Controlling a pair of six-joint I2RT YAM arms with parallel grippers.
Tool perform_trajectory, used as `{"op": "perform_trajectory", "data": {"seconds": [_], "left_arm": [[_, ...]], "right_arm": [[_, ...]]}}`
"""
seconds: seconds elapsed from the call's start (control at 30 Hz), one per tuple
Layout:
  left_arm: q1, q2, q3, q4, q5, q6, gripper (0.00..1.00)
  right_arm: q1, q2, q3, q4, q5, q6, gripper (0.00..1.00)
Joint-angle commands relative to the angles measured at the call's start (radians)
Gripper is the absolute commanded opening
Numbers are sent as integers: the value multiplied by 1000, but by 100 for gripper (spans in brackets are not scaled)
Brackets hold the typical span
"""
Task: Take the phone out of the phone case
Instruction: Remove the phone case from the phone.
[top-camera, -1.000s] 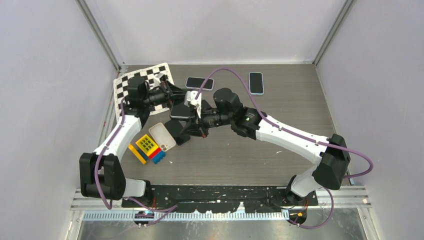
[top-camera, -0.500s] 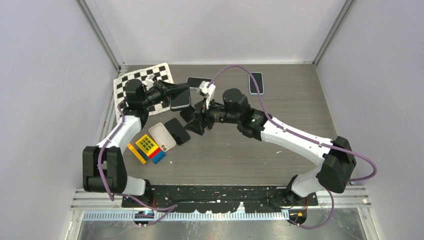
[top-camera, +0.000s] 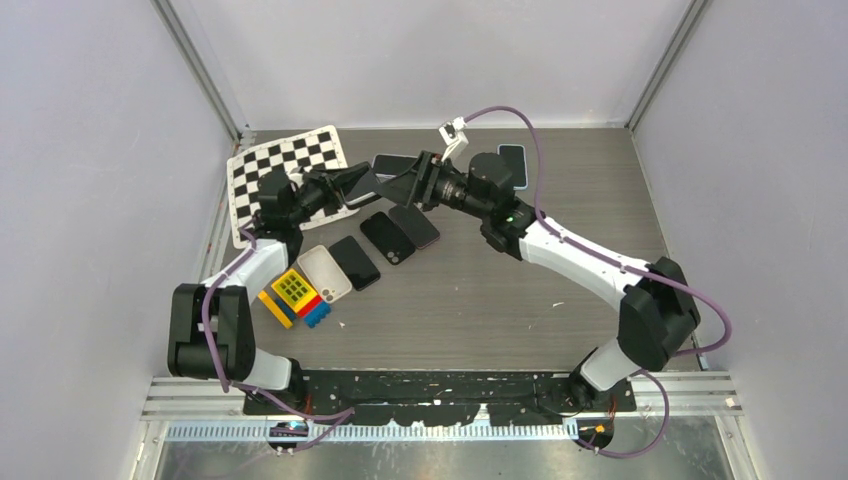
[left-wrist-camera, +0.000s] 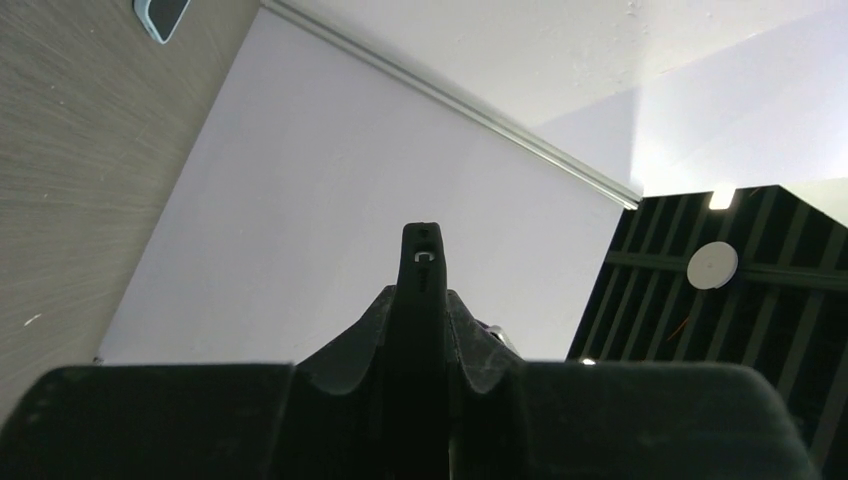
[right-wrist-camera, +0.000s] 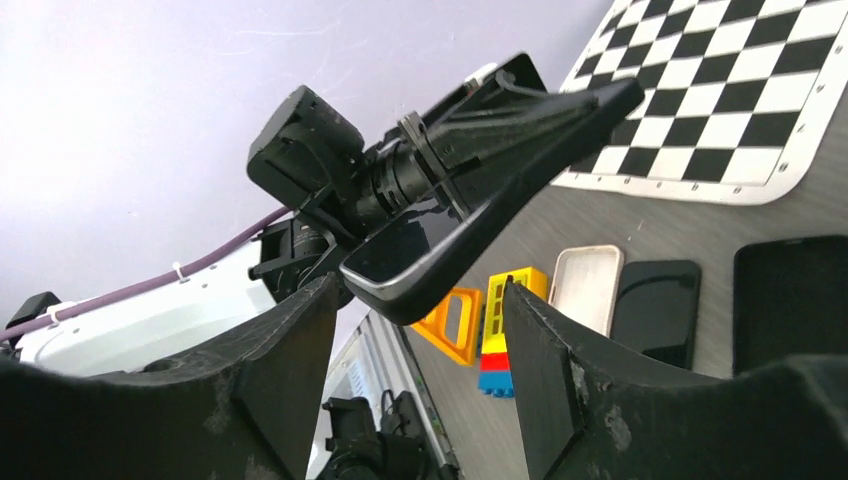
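Left gripper: we are seeing its fingers pressed together on one short end of a slim black rimmed phone case, holding it tilted in the air.
Right gripper: its fingers are standing apart with nothing in them. They are facing the case's free end, which is pointing into the gap without touching either finger.
Phone: we are looking at a glossy dark face inside the case's rim, and we cannot tell whether that is the phone or the bare case floor.
Handling: we are judging the case to be a light, springy shell with a slick back, and the phone to be stiff, with glass that could crack if dropped. We would be taking the case by its rim at a free corner and peeling it back while the left gripper is clamping the other end.
Below the right gripper, nearer side: three dark phone-shaped slabs are lying side by side on the table.
Nearer than the left gripper: one pale empty case is lying just beside that row, with one cluster of yellow, red, blue and orange toy blocks just beside it.
Beyond the grippers: one dark phone is lying partly hidden, and one blue-edged phone is showing behind the right arm. One black-and-white checkered mat is lying past the left gripper.
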Motion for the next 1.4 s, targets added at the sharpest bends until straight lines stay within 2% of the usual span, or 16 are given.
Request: {"op": "perform_trajectory", "data": {"seconds": [0.0, 0.27, 0.33, 0.57, 0.77, 0.87, 1.0, 1.23, 1.33, 1.37], "left_arm": [[-15, -52, 18, 102, -71, -51, 0], [-36, -31, 5, 124, -115, -81, 0], [-38, -28, 8, 132, -114, -87, 0], [-52, -3, 38, 151, -102, -89, 0], [-63, 26, 57, 216, -99, -135, 0], [-70, 33, 66, 258, -106, -171, 0], [-77, 45, 117, 327, -84, -190, 0], [-92, 51, 167, 440, -78, -206, 0], [-92, 51, 150, 464, -88, -207, 0], [-92, 52, 139, 472, -96, -213, 0]], "right_arm": [[11, 29, 34, 93, -22, 121, 66], [11, 36, 18, 100, 10, 127, 66], [10, 45, 25, 91, 19, 126, 61], [10, 72, 43, 5, 62, 65, 33], [10, 85, 20, -67, 154, -35, 21], [10, 86, -10, -59, 177, -92, 15], [8, 76, -126, 98, 165, -152, 8], [-16, 92, -93, 38, 188, -118, 2], [-18, 75, -89, 49, 168, -125, 3], [-17, 69, -95, 74, 159, -127, 8]]}}
